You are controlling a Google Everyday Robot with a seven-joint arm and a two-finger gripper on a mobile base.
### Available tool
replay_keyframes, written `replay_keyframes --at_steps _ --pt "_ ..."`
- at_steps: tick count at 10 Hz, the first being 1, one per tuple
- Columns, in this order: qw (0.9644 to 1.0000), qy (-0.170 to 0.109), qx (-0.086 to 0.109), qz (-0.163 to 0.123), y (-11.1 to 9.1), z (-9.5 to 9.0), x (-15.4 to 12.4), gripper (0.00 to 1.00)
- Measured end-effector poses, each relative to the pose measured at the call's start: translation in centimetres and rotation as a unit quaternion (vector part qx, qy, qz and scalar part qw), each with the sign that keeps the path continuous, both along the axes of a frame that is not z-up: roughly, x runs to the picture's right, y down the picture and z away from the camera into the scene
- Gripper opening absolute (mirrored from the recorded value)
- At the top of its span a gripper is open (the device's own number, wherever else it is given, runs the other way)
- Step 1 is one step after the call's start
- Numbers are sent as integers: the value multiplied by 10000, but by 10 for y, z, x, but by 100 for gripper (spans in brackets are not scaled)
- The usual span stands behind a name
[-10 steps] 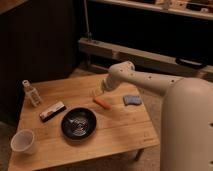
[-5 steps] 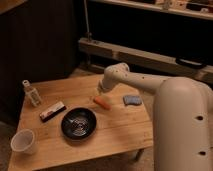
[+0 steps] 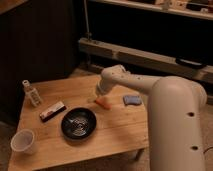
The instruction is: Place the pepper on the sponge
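The pepper (image 3: 103, 103), small and orange-red, lies on the wooden table (image 3: 120, 130) near its middle. The light blue-grey sponge (image 3: 132, 100) rests flat on the table a short way to the pepper's right, apart from it. My gripper (image 3: 99, 96) hangs from the white arm directly over the pepper's left end, very close to it or touching it. The arm's wrist hides the gripper's upper part.
A black bowl (image 3: 78, 122) sits just left and in front of the pepper. A dark brown-and-white bar (image 3: 52, 111) lies further left, a small clear bottle (image 3: 31, 93) at the far left, a white cup (image 3: 22, 141) at the front left corner. My arm's bulk fills the right side.
The arm has swung lower and closer over the table, bringing the gripper down onto the pepper's spot. The pepper and sponge have stayed where they were.
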State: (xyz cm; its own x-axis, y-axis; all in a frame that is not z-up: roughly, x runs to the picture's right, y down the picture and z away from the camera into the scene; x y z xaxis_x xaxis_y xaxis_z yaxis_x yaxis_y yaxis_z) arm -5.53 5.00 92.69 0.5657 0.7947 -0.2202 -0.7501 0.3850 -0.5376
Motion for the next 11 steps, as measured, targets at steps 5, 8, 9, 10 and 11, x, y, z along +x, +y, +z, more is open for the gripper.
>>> replay_keyframes --at_steps 5,8,9,10,11 --pt "9997 190 -70 -148 14 10 -4 78" --pt "9994 255 -104 -206 18 12 -4 49" --pt "9993 284 -115 -215 19 13 -2 46" --pt "9992 302 -123 -216 19 13 -1 46" --pt "9992 331 -129 -207 19 13 1 46"
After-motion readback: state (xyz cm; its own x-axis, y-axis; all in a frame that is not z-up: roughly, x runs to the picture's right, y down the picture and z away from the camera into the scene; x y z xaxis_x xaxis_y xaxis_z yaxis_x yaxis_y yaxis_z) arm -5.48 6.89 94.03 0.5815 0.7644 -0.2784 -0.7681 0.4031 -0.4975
